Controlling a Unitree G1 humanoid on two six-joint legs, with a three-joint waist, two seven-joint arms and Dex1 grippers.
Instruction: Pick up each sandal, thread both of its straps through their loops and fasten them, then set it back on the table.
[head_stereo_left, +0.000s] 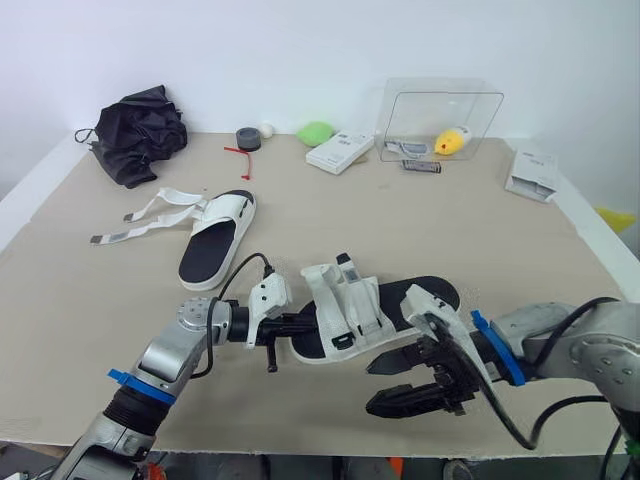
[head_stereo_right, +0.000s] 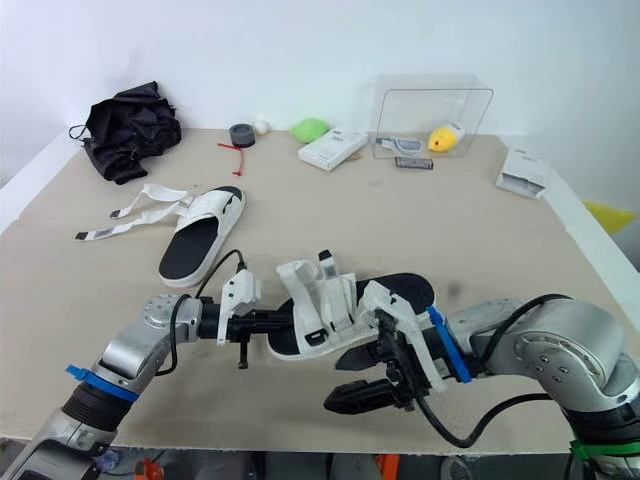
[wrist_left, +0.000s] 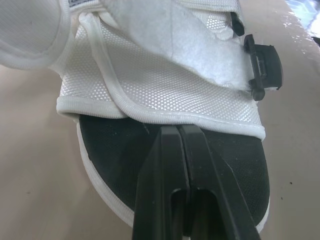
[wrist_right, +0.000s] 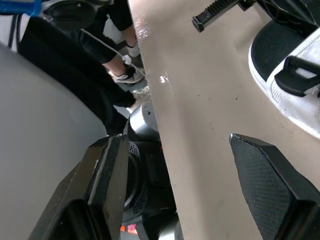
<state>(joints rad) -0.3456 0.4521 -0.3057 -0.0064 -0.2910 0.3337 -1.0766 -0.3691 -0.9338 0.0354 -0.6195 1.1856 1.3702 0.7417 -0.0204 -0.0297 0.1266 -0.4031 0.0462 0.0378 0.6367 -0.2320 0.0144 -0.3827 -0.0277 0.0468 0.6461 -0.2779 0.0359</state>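
**Two sandals: one under the left gripper, one with straps loose**

The near sandal (head_stereo_left: 350, 310) lies flat on the table (head_stereo_left: 500, 240). Its white mesh upper is folded over a black footbed. One black loop (wrist_left: 262, 67) stands at the edge of that upper.

The left gripper (head_stereo_left: 303, 323) comes in level from the left of this sandal. Its two fingers are pressed together with no gap, and their tips lie on the footbed against the piped edge of the mesh. The right gripper (head_stereo_left: 370, 387) hangs just in front of the sandal, by the table's near edge. Its two fingers are spread wide, with nothing between them.

The far sandal (head_stereo_left: 215, 240) sits behind and to the left of the near sandal, apart from it. Its two straps (head_stereo_left: 150, 213) are undone and trail away to the left.

Everything else lies well behind the near sandal, in a row along the table's back:
- one black bundle (head_stereo_left: 140, 130), far to the left
- one grey tape roll (head_stereo_left: 248, 138) with one small white ball (head_stereo_left: 267, 129) just beside it
- one green lump (head_stereo_left: 315, 132)
- a white box (head_stereo_left: 340, 152), roughly straight behind the sandal
- one clear case (head_stereo_left: 440, 120) with a yellow thing (head_stereo_left: 452, 141) inside
- a second box (head_stereo_left: 532, 175), far to the right
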